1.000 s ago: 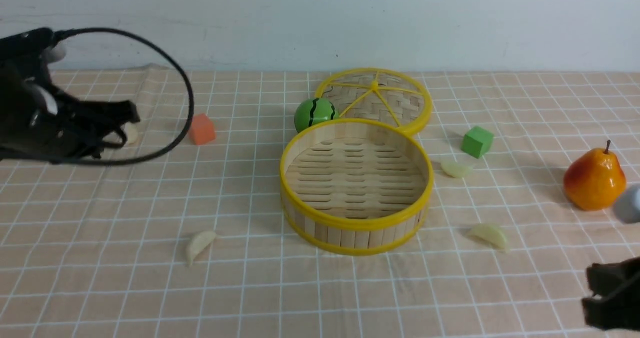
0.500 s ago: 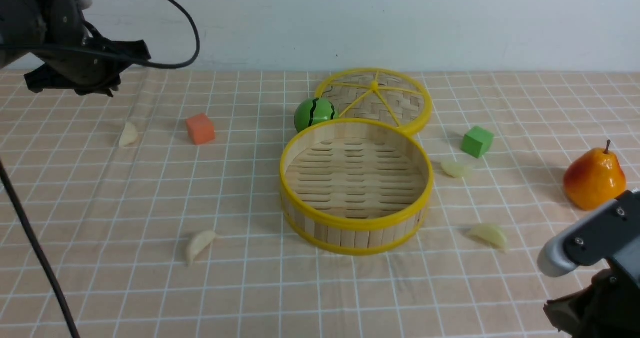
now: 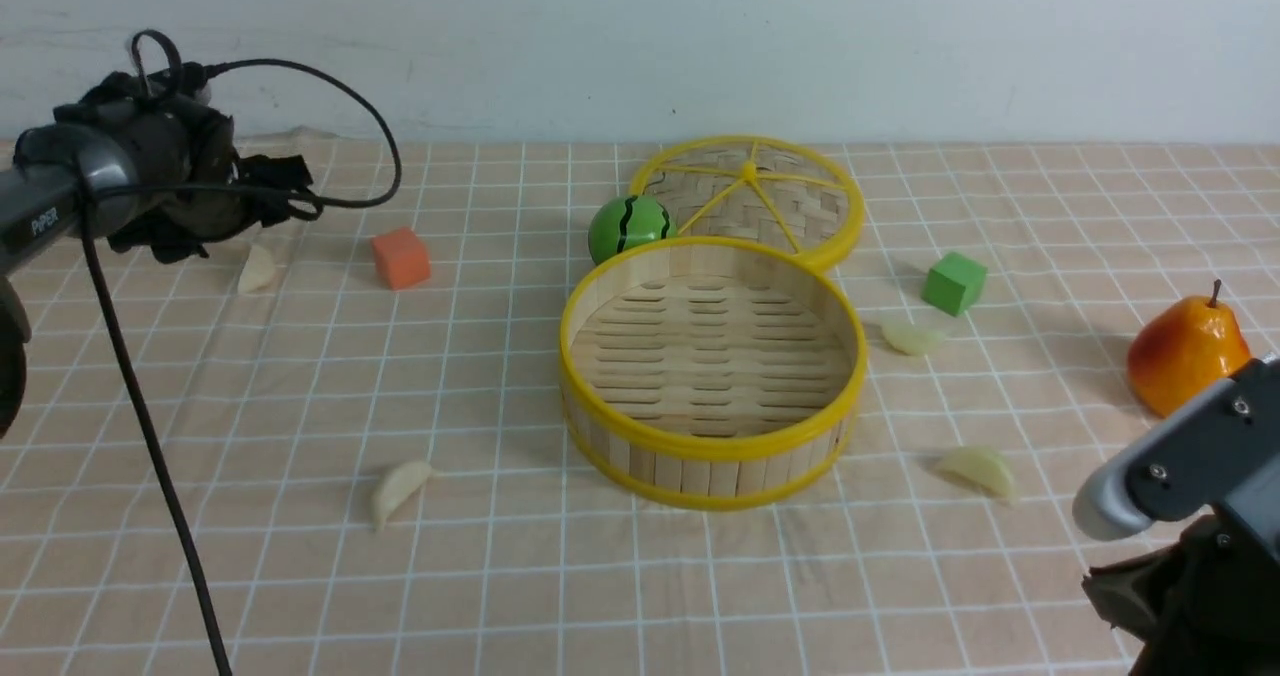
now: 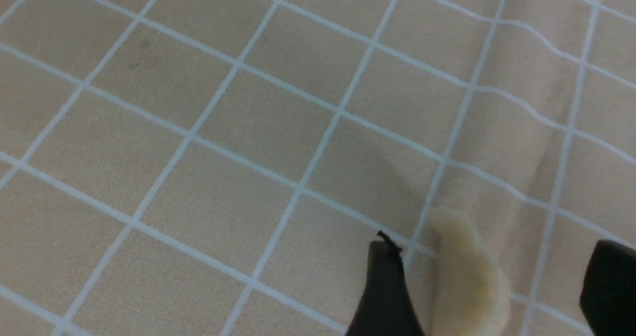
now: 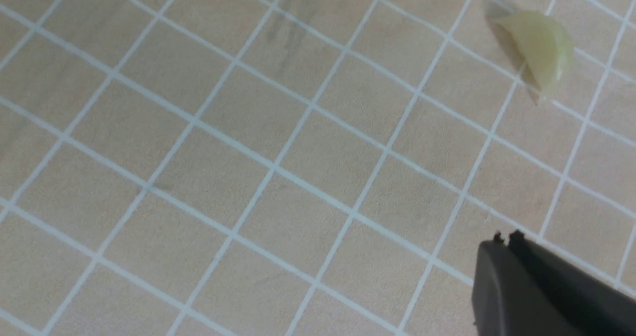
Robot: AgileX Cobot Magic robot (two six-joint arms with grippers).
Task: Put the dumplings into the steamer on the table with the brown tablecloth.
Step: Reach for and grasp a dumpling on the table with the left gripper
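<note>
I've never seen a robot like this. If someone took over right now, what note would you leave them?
The left tool is open, astride the far-left dumpling, not gripping it.
The right tool is shut and empty, near the front-right dumpling.
The front-left dumpling and the right dumpling lie on the cloth.
The steamer is empty.
Done: nothing.
Left: all four into the steamer.

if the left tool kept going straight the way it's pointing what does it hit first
Probably the far-left dumpling: the wrist view shows it lying untouched between the open fingers of the left tool. Beneath it is only the brown tablecloth; depth is hard to judge.
</note>
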